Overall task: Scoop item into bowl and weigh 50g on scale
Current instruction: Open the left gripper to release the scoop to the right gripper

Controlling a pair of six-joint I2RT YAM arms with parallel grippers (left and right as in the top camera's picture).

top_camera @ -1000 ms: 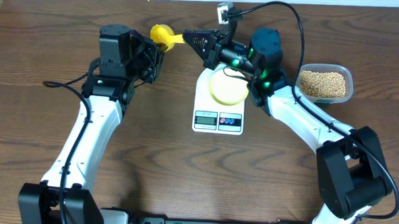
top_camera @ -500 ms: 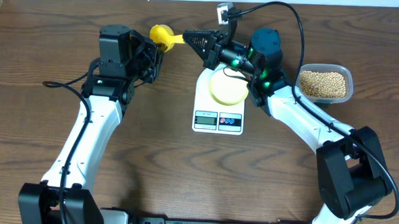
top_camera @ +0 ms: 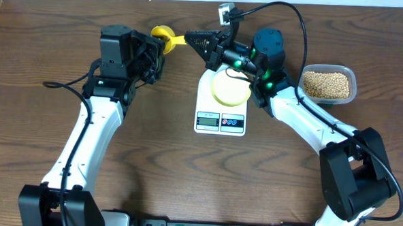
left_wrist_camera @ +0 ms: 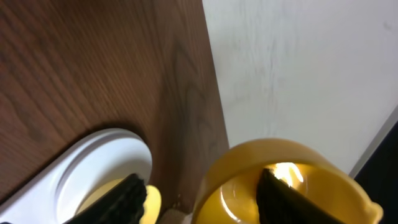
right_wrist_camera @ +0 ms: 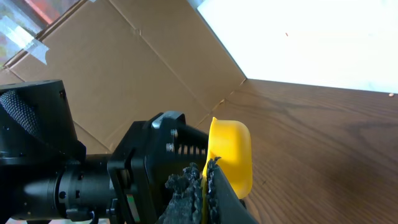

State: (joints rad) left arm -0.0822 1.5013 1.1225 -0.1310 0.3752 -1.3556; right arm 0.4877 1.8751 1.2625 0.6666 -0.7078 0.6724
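Observation:
The yellow scoop (top_camera: 165, 36) hangs above the table's far edge, left of the scale (top_camera: 220, 120). My right gripper (top_camera: 190, 39) is shut on its handle; in the right wrist view the pads (right_wrist_camera: 214, 180) pinch the thin yellow handle below the cup (right_wrist_camera: 231, 155). My left gripper (left_wrist_camera: 202, 199) is open at the scoop's cup (left_wrist_camera: 286, 180), with one finger (left_wrist_camera: 280, 199) inside the cup and the other (left_wrist_camera: 127, 199) outside it. The pale-yellow bowl (top_camera: 230, 89) sits on the scale. The beans (top_camera: 327, 83) fill a clear container at the right.
The clear container (top_camera: 353, 92) stands right of the right arm. The table's far edge and a white wall (left_wrist_camera: 298, 68) lie just behind the scoop. A cardboard sheet (right_wrist_camera: 124, 68) stands at the left. Cables loop over the right arm (top_camera: 294, 15).
My left gripper has opened; its fingers were shut at the scoop's cup before. The right gripper and scoop have hardly moved.

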